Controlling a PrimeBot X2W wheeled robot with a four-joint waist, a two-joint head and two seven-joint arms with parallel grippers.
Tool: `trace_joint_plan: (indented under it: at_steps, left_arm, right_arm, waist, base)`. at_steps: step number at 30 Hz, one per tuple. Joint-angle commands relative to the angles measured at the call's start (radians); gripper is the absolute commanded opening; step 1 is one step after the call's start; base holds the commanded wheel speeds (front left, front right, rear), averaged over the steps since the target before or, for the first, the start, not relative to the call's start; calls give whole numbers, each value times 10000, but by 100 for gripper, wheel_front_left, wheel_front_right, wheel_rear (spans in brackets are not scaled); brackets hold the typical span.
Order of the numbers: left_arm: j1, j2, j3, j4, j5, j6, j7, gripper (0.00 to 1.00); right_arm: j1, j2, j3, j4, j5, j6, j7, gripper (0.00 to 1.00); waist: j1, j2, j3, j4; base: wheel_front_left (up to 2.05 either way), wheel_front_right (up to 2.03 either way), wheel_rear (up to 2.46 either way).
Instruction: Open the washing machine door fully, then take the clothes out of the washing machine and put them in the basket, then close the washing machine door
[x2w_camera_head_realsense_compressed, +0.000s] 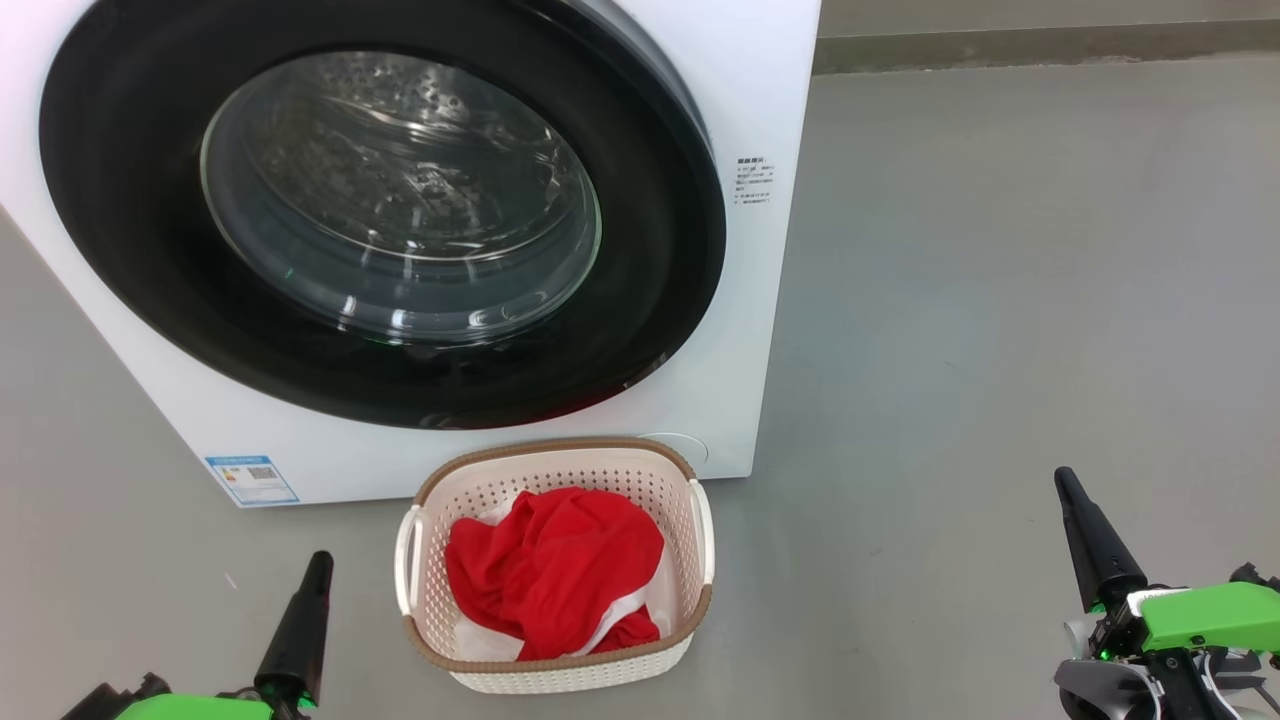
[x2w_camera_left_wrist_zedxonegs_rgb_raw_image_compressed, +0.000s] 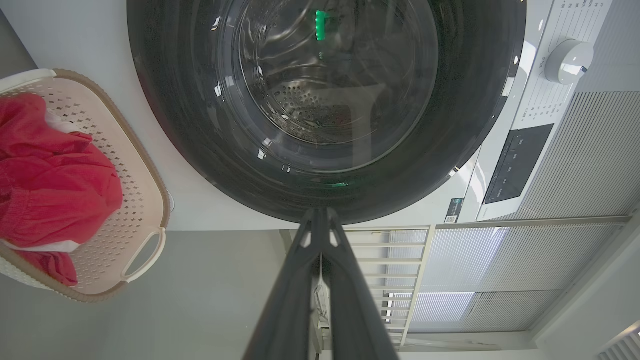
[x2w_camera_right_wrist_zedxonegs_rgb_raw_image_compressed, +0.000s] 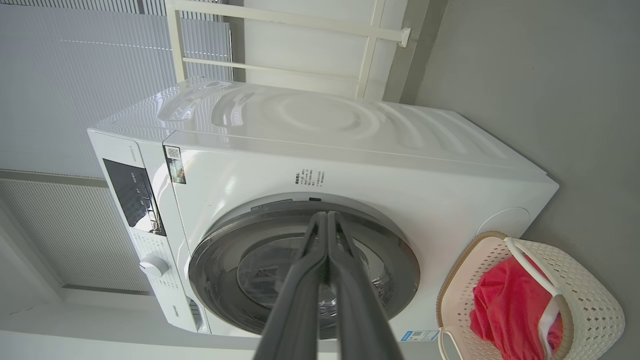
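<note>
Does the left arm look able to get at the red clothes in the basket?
Probably yes. The clothes lie uncovered in the open basket, close beside the left gripper, with nothing standing between them. The gripper is shut, so it would have to open first.

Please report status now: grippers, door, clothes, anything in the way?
Left gripper and right gripper: jaws shut, empty. Washing machine door looks closed; clothes lie in basket. No obstacle seen.
</note>
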Motion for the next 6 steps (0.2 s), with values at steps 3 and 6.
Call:
trace_joint_plan:
  at_steps: [3, 6]
  left_arm:
    - [-392, 127, 344, -278, -73, -73, 30, 0]
    - [-392, 127, 344, -278, -73, -73, 30, 0]
  right_arm:
    - [-475, -87, 178, -247, -21, 6, 67, 0]
    - [-475, -87, 178, -247, -21, 6, 67, 0]
  waist:
    - [0, 0, 0, 0]
    - [0, 0, 0, 0]
  base:
    - [0, 0, 0]
    - [0, 0, 0]
